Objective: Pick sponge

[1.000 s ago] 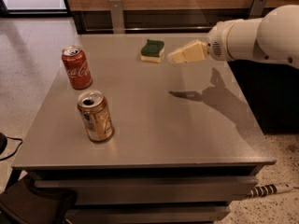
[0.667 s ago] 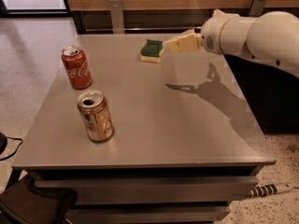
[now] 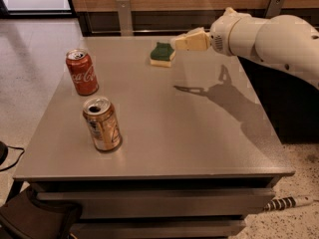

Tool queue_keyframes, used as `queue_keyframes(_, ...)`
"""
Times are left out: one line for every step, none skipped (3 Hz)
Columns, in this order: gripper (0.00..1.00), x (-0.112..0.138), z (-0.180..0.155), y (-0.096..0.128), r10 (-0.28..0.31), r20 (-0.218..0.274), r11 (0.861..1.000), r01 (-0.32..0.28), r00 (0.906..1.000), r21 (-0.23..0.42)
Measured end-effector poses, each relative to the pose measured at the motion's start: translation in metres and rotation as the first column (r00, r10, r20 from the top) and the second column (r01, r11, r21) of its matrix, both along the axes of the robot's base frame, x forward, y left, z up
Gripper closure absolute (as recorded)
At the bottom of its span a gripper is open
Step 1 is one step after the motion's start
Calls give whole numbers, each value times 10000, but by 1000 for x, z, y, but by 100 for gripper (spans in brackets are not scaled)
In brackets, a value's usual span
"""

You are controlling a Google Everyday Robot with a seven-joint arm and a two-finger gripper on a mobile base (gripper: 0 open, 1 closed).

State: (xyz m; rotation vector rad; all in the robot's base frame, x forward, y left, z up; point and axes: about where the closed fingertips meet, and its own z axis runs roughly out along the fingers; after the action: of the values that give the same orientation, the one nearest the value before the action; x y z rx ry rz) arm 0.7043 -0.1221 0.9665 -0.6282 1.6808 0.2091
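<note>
Broad grey table [image 3: 199, 133], carrying two cans and a small block; lower shelves cut off by the bottom edge. Above the far right corner, a bulky white arm [image 3: 269, 34], reaching in from the right and cropped by that edge, with a dark shadow [image 3: 219, 91] thrown on the tabletop beneath.

Toward the near left, an upright gold can [image 3: 101, 123], mouth open and showing only a dark hole; contents impossible to make out. Farther back on the left, an upright red cola can [image 3: 82, 72], well apart from the gold one; tab visible on top, but cannot tell whether opened or what is inside.

At the arm's end, the cream hand [image 3: 175, 42], pointing left and held over the far side of the table, tip just beside the right end of the sponge [image 3: 162, 54]; not touching. Fully open and gripping nothing.

Sponge lying flat near the far edge, dark green layer up, pale yellow base beneath, well apart from both cans
</note>
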Motion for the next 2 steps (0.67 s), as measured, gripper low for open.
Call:
queue_keyframes(0,27,-32,16,-291,-305,9984,275,9991,-500)
queue_keyframes(0,45,-67,19,-520,-690,9947,456,9963,-918)
